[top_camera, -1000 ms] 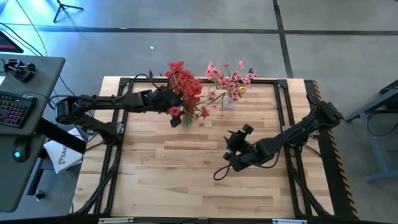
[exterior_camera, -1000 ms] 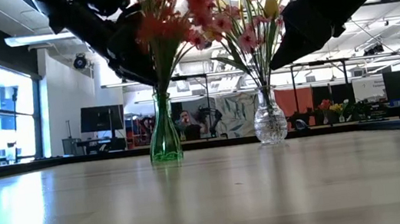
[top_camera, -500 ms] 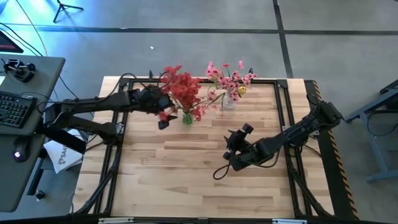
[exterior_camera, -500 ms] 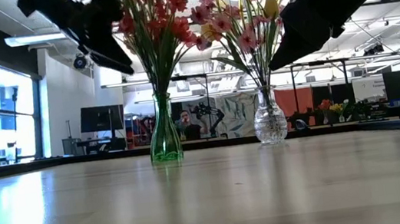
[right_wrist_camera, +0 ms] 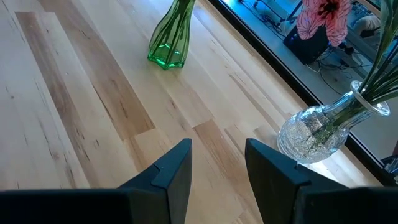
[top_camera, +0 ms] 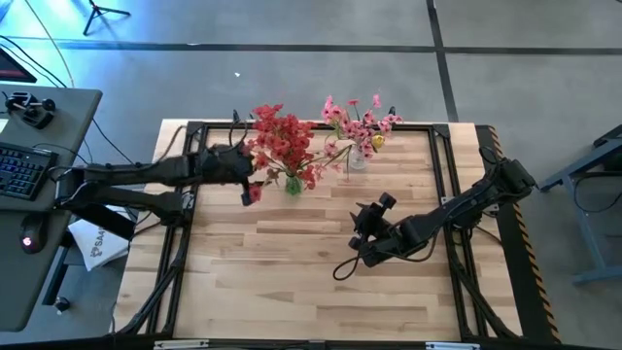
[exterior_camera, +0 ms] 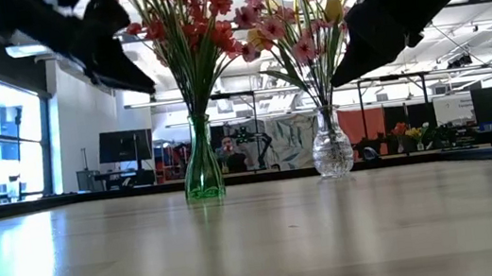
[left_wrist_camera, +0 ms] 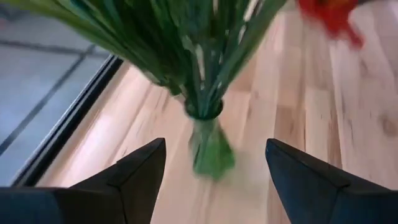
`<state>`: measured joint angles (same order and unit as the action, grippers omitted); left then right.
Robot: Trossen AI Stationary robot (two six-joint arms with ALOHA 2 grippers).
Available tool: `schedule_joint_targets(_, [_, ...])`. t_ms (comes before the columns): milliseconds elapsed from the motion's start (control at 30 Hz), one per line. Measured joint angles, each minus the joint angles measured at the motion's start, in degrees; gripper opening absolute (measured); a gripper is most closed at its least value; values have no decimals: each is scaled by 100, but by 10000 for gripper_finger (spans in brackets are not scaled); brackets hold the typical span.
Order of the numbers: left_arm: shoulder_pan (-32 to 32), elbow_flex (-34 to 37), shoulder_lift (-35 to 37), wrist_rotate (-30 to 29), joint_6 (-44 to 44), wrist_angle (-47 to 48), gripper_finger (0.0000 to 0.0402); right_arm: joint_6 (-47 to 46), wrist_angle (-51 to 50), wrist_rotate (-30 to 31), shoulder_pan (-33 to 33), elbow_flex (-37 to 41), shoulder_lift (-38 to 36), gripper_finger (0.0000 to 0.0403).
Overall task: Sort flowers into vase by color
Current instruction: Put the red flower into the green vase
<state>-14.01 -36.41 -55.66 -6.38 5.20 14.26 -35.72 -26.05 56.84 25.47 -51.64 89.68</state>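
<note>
The red flowers (top_camera: 282,141) (exterior_camera: 187,12) stand with their stems in a green glass vase (top_camera: 292,185) (exterior_camera: 201,168) (left_wrist_camera: 210,149) (right_wrist_camera: 168,40) at the table's far middle. One red bloom (top_camera: 255,192) droops low toward the left. The pink flowers (top_camera: 355,122) (exterior_camera: 301,16), with a yellow bloom (top_camera: 377,142), stand in a clear vase (top_camera: 357,158) (exterior_camera: 332,150) (right_wrist_camera: 317,130) to the right of it. My left gripper (top_camera: 251,173) (left_wrist_camera: 214,146) is open, just left of the green vase and above the table. My right gripper (top_camera: 364,222) (right_wrist_camera: 217,152) is open, nearer the table's middle.
A black frame (top_camera: 442,156) runs around the wooden tabletop (top_camera: 292,282). The near half of the table holds only my right arm's cable loop (top_camera: 340,270). A desk with a keyboard (top_camera: 19,165) stands beyond the left edge.
My left gripper has drawn back from the red flowers toward the table's left edge. The red flowers, which it had pushed over, have swung back and now stand spread in the green vase. My right arm has kept still.
</note>
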Motion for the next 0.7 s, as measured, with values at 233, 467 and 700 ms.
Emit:
schedule_joint_targets(233, [36, 1894, -169, -122, -192, -4177, 236, -27, -7, -2, 35, 0, 16, 144])
schedule_joint_targets(467, [-42, 2043, -677, -36, -253, -5750, 195, -3, 22, 45, 3, 0, 16, 144])
schedule_joint_targets(700, [-64, 1361, -1555, -305, -313, -5746, 181, -1, 64, 14, -7, 0, 16, 144])
